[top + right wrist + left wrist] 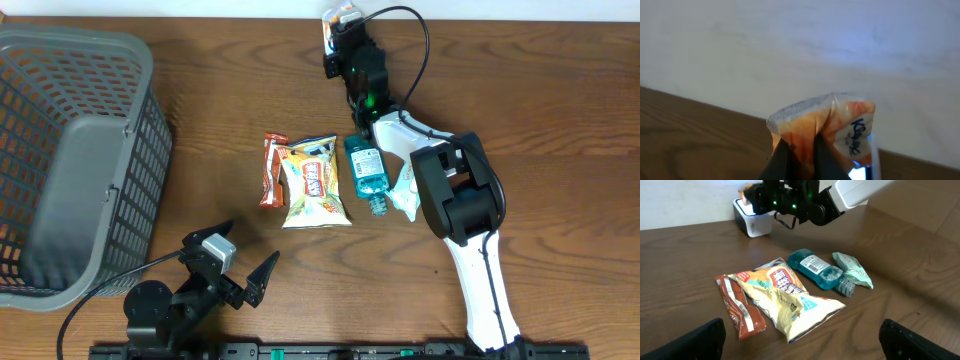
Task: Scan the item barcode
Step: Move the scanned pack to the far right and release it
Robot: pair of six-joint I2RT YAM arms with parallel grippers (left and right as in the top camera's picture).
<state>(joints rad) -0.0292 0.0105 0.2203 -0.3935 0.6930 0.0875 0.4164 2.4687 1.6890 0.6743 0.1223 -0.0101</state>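
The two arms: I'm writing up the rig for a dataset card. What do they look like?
The right arm has white links with black joint housings, a green light near its wrist and a black cable looping off it. The left arm is black, with a grey camera block by its gripper and a black cable trailing away.

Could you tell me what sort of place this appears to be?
Probably a mock shop checkout: a grey shopping basket, a white scanner with an orange packet held at it, and snack packets.
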